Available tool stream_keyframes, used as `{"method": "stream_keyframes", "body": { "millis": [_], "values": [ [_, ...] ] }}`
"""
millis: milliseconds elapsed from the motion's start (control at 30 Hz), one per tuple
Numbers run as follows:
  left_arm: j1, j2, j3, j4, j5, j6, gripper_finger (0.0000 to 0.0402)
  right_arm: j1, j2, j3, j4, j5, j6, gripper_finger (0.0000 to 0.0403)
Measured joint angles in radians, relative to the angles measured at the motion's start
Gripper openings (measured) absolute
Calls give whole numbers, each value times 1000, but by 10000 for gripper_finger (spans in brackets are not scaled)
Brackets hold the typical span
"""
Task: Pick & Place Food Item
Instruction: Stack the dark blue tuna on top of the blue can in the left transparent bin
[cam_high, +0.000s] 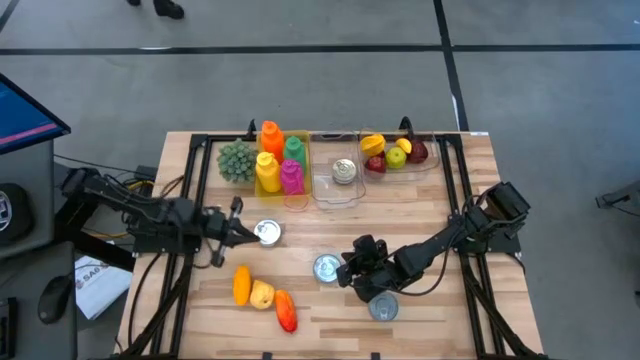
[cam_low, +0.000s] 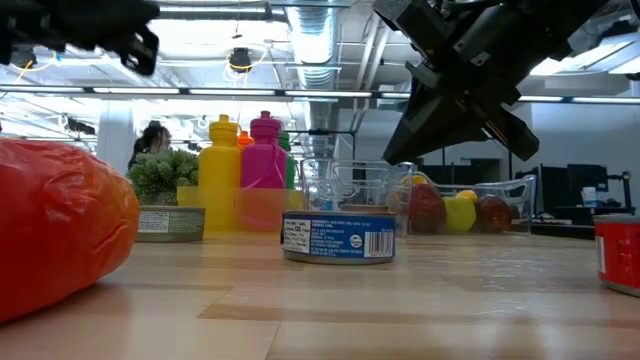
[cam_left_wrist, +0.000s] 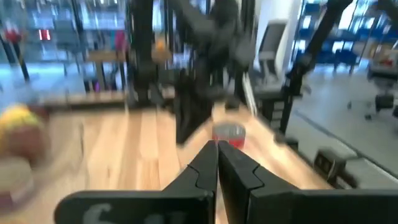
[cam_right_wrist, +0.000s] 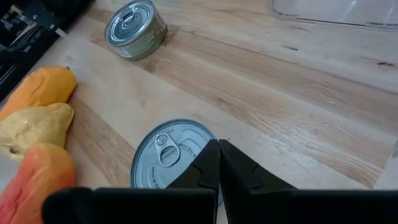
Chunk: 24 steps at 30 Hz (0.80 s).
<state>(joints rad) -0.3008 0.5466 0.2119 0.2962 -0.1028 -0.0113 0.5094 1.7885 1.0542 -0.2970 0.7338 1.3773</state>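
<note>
Low in the frame's centre, my right claw (cam_high: 350, 270), pressed together, hovers beside the blue-labelled can (cam_high: 327, 267); I must spread it before descending.

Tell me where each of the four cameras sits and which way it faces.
High view: overhead, straight down on the table; both arms show, left claw, right claw.
Low view: at tabletop height, level across to the blue-label can; an arm hangs above.
Left wrist: past its shut claw toward the red-label can.
Right wrist: down past its shut claw.
Shared: the right wrist and high views both show the blue-label can.
</note>
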Motion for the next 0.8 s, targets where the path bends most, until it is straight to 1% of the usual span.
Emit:
{"method": "stream_keyframes", "body": {
  "millis": [167,300,433,533,667,800],
  "values": [
    [0,190,0,48,0,-31,2,-6,0,0,14,-31,3,0],
    [0,337,0,182,-1,-30,2,-14,0,0,23,-81,3,0],
    [0,440,0,318,-1,3,2,-20,0,0,22,-111,2,0],
    [0,491,0,365,-1,4,2,-21,0,1,16,-126,2,0],
    [0,526,0,372,-1,4,2,-21,0,1,15,-108,1,0],
    [0,530,0,373,-1,4,2,-22,58,0,18,-107,3,0]
  ]
}}
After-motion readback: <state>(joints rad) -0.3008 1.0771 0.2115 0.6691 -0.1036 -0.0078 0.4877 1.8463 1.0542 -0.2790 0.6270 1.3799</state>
